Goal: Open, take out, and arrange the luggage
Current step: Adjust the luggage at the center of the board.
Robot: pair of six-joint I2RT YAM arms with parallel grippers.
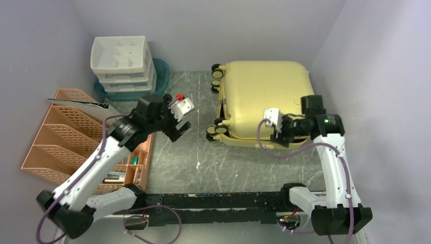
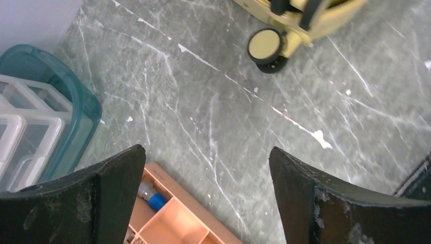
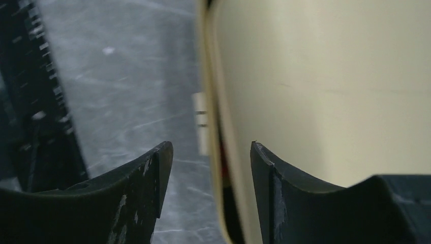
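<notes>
Luggage [image 1: 262, 99] lies flat, slightly open, at far-right corner of desk [image 1: 193, 162]. We judge shell stiff, smooth, slippery, too bulky to span; lid probably light. Right fingers [image 3: 147, 173] parted, straddling near-edge rim [image 3: 211, 76], clamping nothing. Left fingers [image 2: 117, 178] spread wide, empty, above desk middle. We would take lid by rim, not flat shell.

Right wrist view: the luggage [image 3: 325, 76] is running past the top, right and bottom edges, its rim blurring inside the right gripper [image 3: 209, 147]; contact cannot be told. Left wrist view: the top edge is cropping the luggage to one wheel [image 2: 264, 46]; the orange organizer [image 2: 178, 223] is holding a blue-and-white item [image 2: 156, 202] too small to identify.
</notes>
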